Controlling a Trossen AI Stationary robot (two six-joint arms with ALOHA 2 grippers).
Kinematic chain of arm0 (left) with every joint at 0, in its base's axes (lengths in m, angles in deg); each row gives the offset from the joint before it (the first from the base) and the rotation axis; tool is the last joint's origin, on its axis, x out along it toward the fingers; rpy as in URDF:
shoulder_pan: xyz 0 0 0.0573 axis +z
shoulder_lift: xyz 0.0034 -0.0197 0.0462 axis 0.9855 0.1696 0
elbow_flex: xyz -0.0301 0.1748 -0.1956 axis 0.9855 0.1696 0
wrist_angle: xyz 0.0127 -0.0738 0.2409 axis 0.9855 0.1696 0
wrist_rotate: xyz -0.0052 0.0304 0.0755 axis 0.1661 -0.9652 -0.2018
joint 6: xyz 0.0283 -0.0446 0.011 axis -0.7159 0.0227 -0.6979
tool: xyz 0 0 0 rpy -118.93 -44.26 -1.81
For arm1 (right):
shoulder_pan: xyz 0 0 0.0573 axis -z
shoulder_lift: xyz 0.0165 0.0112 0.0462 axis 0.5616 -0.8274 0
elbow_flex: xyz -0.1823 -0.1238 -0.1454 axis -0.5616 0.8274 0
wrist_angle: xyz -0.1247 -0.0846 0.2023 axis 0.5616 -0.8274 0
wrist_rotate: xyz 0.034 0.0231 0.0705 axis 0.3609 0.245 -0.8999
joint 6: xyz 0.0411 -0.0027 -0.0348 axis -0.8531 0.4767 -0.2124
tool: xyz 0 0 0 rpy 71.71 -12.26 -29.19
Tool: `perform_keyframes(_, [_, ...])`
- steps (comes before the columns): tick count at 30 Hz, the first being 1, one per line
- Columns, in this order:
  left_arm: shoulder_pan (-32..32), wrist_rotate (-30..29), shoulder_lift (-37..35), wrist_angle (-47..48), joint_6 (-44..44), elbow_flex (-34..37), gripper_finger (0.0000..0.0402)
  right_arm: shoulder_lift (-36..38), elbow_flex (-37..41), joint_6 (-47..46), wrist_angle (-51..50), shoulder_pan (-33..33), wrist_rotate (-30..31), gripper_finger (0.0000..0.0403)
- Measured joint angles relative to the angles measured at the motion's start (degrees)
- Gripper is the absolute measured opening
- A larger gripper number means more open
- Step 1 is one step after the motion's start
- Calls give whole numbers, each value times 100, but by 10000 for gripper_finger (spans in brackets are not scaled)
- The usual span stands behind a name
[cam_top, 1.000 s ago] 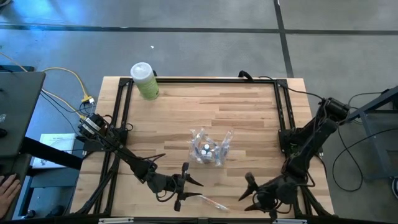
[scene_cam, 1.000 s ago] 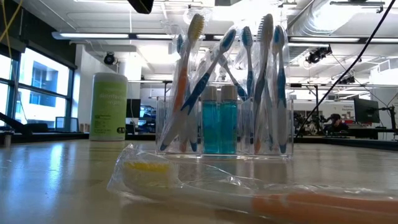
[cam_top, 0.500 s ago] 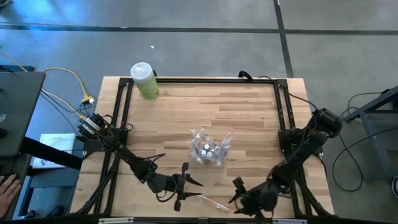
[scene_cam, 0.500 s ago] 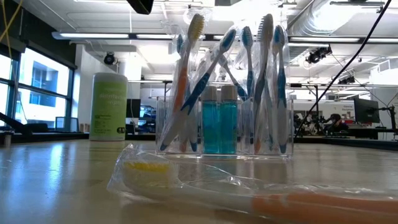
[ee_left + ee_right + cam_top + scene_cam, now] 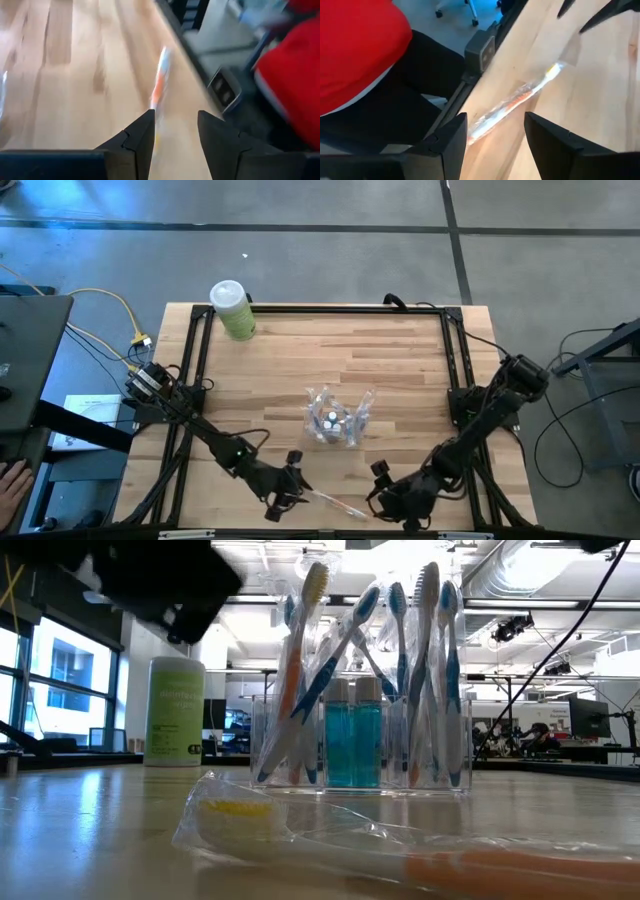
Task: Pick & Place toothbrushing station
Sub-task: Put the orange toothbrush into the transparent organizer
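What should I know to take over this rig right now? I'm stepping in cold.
Left gripper: open, empty, at the near edge, aimed at the wrapped toothbrush.
Right gripper: open, empty, at the brush's other end.
Clear holder: mid-table, upright, filled with toothbrushes and three blue tubes.
Green bottle: far left corner.
Left: grasp the wrapped toothbrush and place it in the holder.

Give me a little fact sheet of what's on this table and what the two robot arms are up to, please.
Centre of table: clear holder with upright toothbrushes and three blue tubes
Near edge: wrapped orange toothbrush, lying flat
Far left corner: pale green bottle
Left end effector: open, at one end of the wrapped toothbrush, holding nothing
Right end effector: open, at the other end, holding nothing
Beyond the table: a person in red
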Motion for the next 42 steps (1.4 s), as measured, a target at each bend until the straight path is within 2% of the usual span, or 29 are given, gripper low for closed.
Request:
perform_keyframes(3, [3, -21, 0, 491, -162, 2, 144, 0, 0, 2, -9, 18, 40, 190])
perform_keyframes(7, [-35, -151, 10, 671, -314, 0, 144, 0, 0, 0, -42, 3, 5, 190])
perform_keyframes(11, [-31, -592, 257, 528, -296, -2, 144, 0, 0, 0, -43, 12, 1, 190])
perform_keyframes(16, [20, -528, 651, 96, -270, 0, 144, 0, 2, 0, -46, 5, -5, 190])
perform_keyframes(22, [20, -514, 649, 52, -268, -2, 144, 0, 2, 0, -46, 8, -4, 190])
perform_keyframes(29, [220, 103, 852, -81, -11, -4, 144, 0, 7, 15, -46, 8, -4, 190])
perform_keyframes(36, [278, 179, 863, -59, -35, -7, 144, 0, 7, 17, -48, 8, -1, 190])
perform_keyframes(42, [403, 630, 945, 157, 404, -7, 144, 0, 7, 17, -46, 8, -3, 190])
